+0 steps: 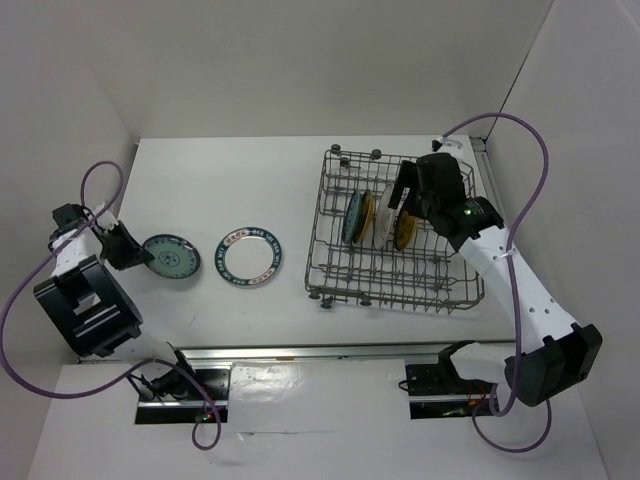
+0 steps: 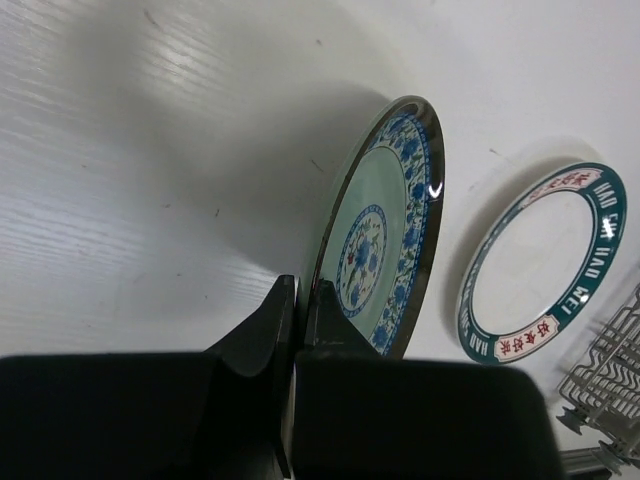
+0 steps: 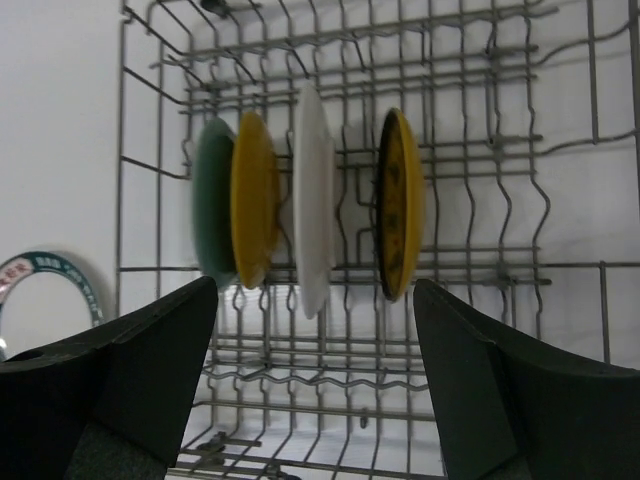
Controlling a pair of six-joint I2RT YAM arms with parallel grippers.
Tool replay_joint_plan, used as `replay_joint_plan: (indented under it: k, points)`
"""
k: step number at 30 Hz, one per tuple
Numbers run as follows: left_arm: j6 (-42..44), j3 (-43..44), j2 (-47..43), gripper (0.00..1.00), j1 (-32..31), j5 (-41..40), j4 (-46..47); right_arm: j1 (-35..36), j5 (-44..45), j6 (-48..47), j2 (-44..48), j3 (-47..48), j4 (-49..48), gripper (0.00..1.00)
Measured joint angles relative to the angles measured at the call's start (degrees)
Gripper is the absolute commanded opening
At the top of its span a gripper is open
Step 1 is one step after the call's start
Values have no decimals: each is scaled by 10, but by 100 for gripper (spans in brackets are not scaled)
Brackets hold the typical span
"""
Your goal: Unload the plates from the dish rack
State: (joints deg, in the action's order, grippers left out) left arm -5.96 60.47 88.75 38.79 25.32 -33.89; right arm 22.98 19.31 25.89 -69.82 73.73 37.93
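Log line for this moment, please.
left jaws: shut on floral plate rim | right jaws: open above dish rack | four plates upright inside | teal-rimmed plate flat on table

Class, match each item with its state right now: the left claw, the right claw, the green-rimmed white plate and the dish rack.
Column A
1. left claw
2. right claw
3. green-rimmed white plate
4. dish rack

Column B
a. holds four upright plates
b. shut on the rim of the blue-flowered plate
c. lying flat on the table
d. open, over the rack

Pairs: 1-b; 2-d; 3-c; 4-a
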Motion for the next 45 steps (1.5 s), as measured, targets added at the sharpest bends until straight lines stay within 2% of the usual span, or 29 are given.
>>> replay_joint_plan:
  k: [3, 4, 5, 6, 10, 14, 20, 22, 26, 30, 31, 33, 34, 35, 37, 38, 40, 45]
  points:
    - [1, -2, 34, 0, 2, 2, 12, -23, -7, 0, -1, -23, 12, 86]
    - [0, -3, 47, 4, 2, 10, 13, -27, -11, -1, -1, -30, 12, 86]
    - [-2, -3, 57, 15, 3, 21, 14, -30, -16, -1, -1, -37, 11, 86]
    - [-2, -3, 64, 21, 3, 32, 14, -32, -21, -1, -1, -42, 11, 86]
    - [1, -8, 75, 42, 5, 43, 21, -38, -35, -2, -1, -62, 10, 86]
    - [10, -21, 90, 55, 6, 23, 20, -51, -36, -2, -2, -73, 10, 86]
    - [17, -25, 96, 65, 7, 9, 21, -70, -28, -11, -28, -81, 2, 86]
    - [23, -25, 96, 66, 7, 5, 20, -73, -30, -17, -48, -90, -7, 83]
    - [30, -25, 71, 66, 7, -6, 9, -81, -35, -26, -96, -96, -28, 69]
    - [32, -20, 3, 66, 7, -20, -12, -94, -37, -26, -143, -96, -59, 62]
    - [33, -13, -23, 66, 7, -22, -22, -95, -38, -26, -159, -96, -67, 57]
    - [43, 0, -58, 67, 7, -21, -32, -99, -38, -29, -184, -94, -76, 44]
    - [51, 10, -79, 67, 7, -16, -39, -99, -38, -29, -200, -91, -77, 23]
    - [59, 19, -92, 69, 7, -10, -45, -100, -37, -33, -212, -87, -76, 13]
    - [80, 44, -117, 75, 3, 12, -65, -101, -17, -36, -231, -77, -69, 0]
    - [92, 59, -127, 75, -2, 23, -77, -104, -17, -33, -231, -74, -65, 0]
    - [113, 84, -143, 83, -23, 43, -99, -104, -16, -28, -229, -73, -64, 0]
    - [154, 140, -155, 87, -87, 97, -168, -94, 23, -41, -180, -53, -33, 0]
